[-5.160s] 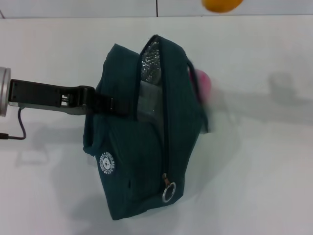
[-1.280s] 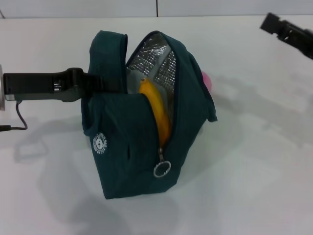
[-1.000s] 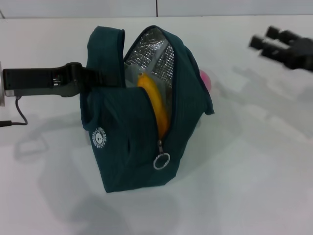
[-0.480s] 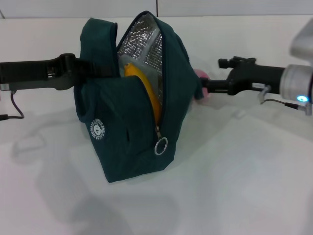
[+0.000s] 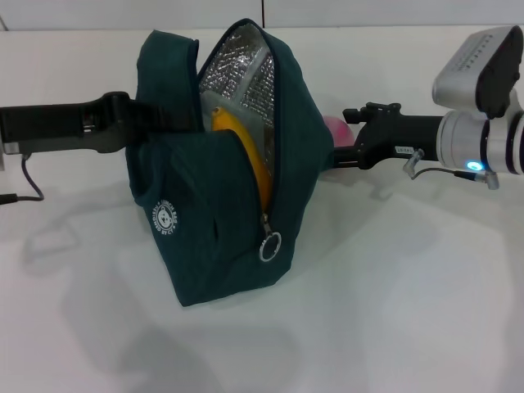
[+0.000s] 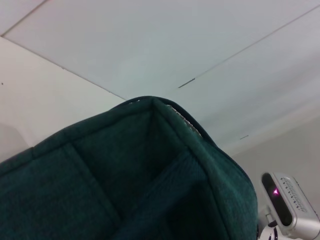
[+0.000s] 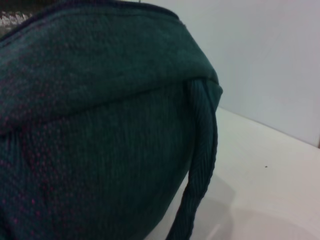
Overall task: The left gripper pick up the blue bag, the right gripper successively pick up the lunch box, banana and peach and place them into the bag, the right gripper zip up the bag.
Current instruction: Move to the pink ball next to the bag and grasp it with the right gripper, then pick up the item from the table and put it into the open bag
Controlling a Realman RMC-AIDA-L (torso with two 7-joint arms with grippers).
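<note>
The right gripper reaches in at the bag's far side beside the pink peach; its fingertips are hidden behind fabric, so I cannot tell whether it grips. The left gripper appears clamped on the blue bag at its upper left edge, holding it upright on the white table. The head view shows the crinkled silver lining and the curved yellow banana in the gaping zipper mouth; the right wrist view shows just woven teal cloth, a ribbed rope handle and a sliver of the lining. Open table lies in front and to the right.
</note>
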